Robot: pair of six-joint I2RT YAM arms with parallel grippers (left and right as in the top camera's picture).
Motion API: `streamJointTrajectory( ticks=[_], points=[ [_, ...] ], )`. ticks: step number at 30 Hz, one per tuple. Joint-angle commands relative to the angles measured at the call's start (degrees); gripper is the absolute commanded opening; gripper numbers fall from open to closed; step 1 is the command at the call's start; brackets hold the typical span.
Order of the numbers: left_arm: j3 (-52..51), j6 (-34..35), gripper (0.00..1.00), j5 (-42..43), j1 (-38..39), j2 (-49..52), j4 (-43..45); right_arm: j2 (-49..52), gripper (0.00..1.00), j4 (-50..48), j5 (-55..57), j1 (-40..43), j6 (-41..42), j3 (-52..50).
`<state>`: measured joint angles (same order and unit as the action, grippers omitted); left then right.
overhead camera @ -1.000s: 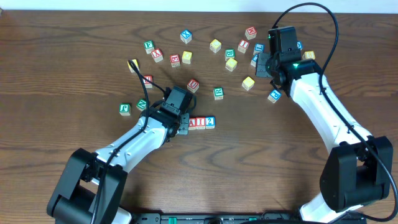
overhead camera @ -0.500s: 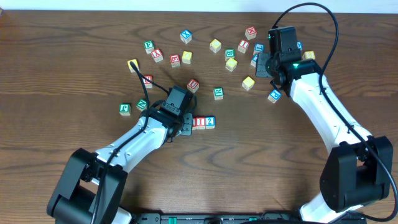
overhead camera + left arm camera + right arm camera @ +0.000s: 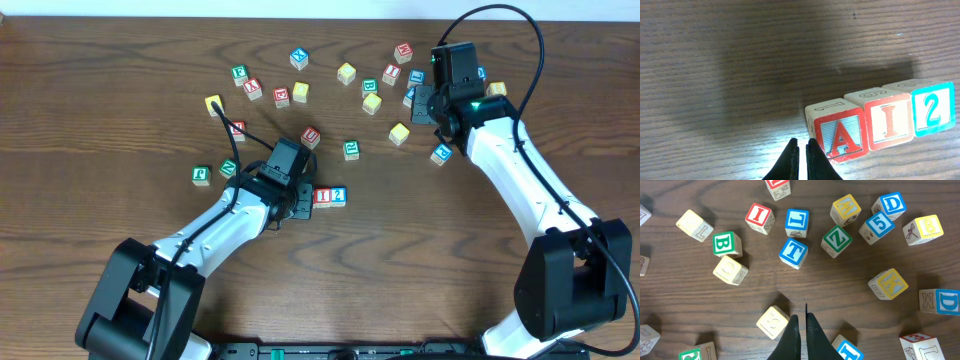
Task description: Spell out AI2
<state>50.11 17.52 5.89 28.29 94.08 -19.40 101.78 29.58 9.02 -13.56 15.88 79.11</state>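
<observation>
Now A cube (image 3: 840, 137) of AI2 row (image 3: 888, 122) just beside left gripper (image 3: 802, 145), jaws together.

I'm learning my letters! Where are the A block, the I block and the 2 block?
A block (image 3: 842, 139): left wrist view, on its red A.
I block (image 3: 888, 124): left wrist view, on its red I.
2 block (image 3: 932, 109): left wrist view, on its blue 2.

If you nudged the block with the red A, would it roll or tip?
Likely slide: the A block is a flat-faced cube sitting square on the table, so rolling seems unlikely. It looks like rigid wood, so no squashing. Pushed toward the I block, it would probably shove that along.
</observation>
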Motion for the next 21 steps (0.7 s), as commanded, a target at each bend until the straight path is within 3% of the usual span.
streamJointTrajectory(
  ticks=[1, 21],
  points=[
    [-0.4, -1.4, 0.07, 1.2, 0.0, 0.3, 0.1, -1.0, 0.01, 0.2, 0.5, 0.2, -0.7, 1.0],
    [-0.4, -2.3, 0.08, 1.0, 0.0, 0.3, 0.5, -1.0, 0.01, 0.3, 0.5, 0.2, -0.7, 1.0]
  ],
)
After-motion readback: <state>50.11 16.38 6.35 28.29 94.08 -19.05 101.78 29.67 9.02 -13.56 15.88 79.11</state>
